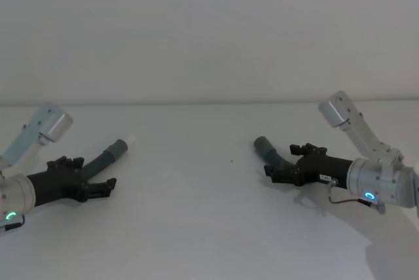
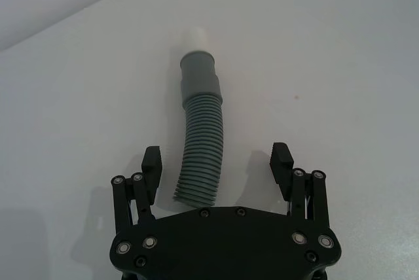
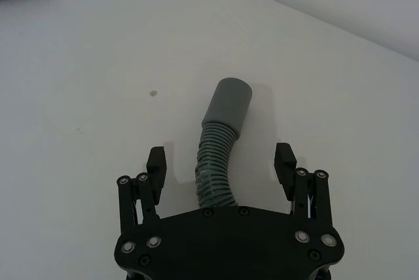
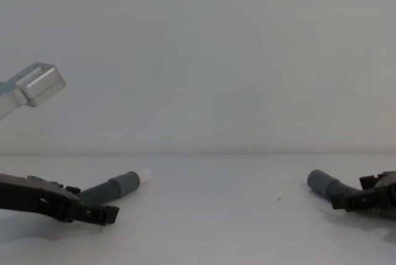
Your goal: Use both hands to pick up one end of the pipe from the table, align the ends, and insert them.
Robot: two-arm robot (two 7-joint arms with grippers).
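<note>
Pipe (image 1: 105, 157), seen at its two ends, both lying on the table (image 1: 196, 227). Head view: the whitish-tipped end (image 1: 120, 146) rests on the table's left part and the plain end (image 1: 263, 144) on its right part, well apart. The left gripper (image 1: 97, 171) and right gripper (image 1: 283, 160) sit low over the table, each astride the ribbed body. Left wrist view: left fingers (image 2: 152, 162) are spread, with the ribbed body between them, not touching. Right wrist view: right fingers (image 3: 285, 159) are likewise spread. Chest view: both ends point toward the table's middle.

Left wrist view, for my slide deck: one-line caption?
Left gripper, fingers open, straddles the ribbed pipe; white-tipped cuff lies ahead on the table.
</note>
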